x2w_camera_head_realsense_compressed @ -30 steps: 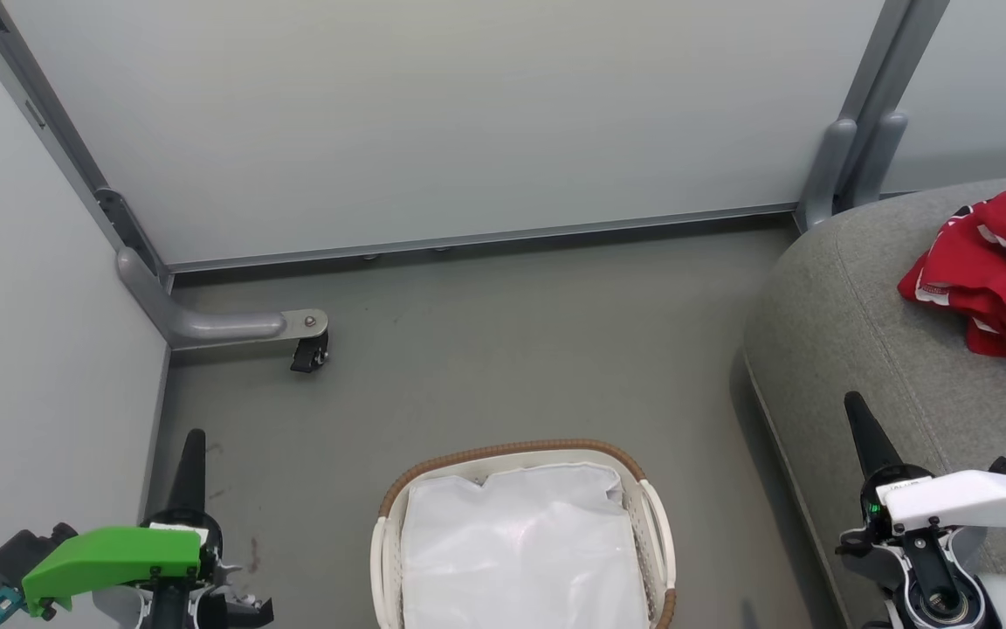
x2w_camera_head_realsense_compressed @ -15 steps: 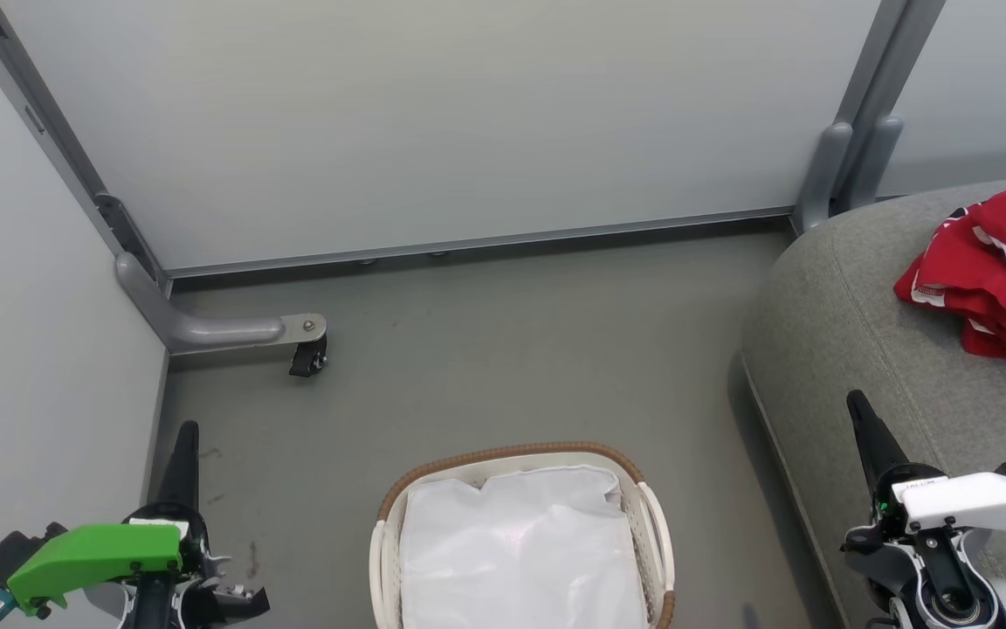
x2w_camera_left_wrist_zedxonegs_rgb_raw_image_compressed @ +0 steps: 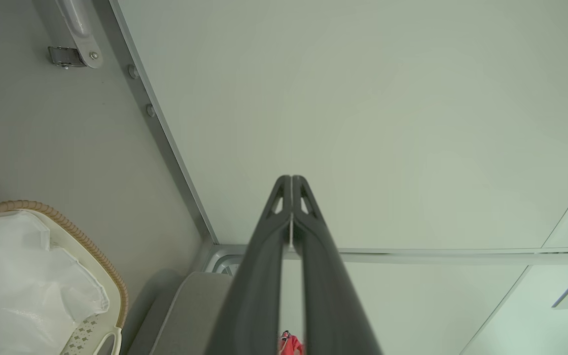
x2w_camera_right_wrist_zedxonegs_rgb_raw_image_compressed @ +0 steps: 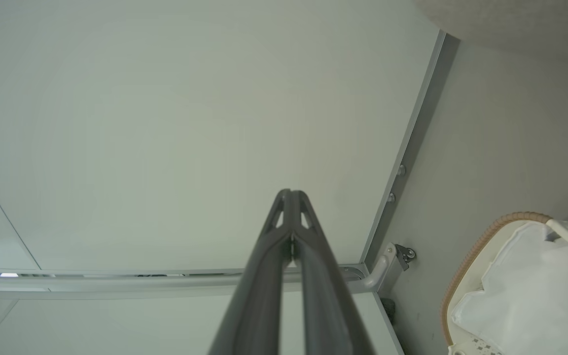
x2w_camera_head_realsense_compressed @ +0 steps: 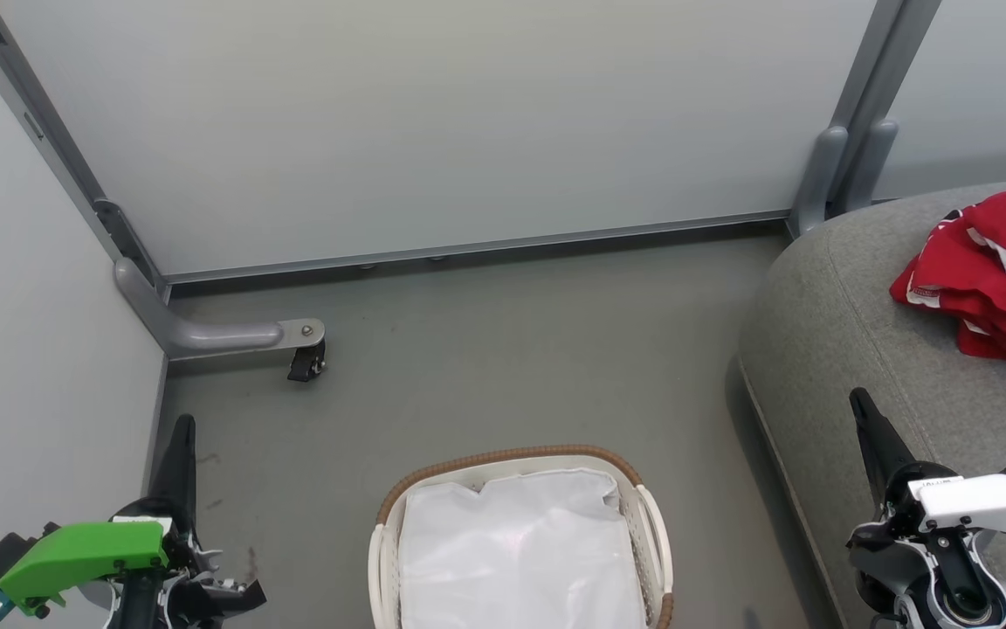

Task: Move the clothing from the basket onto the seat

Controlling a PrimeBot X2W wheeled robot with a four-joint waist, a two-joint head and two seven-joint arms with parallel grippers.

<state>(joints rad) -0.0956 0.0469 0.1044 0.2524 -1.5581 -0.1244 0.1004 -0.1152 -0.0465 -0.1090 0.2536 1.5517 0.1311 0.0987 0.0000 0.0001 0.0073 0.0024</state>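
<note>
Where clothing lies, the seat is grey

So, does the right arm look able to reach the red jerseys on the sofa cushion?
Probably yes. The right gripper, shut, hangs at the edge of the seat, with only bare grey cushion between it and the clothing; nothing stands in the way.

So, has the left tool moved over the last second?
Yes. In the head view the left tool has edged up the picture, closer to the level of the caster, and slightly leftward.
</note>
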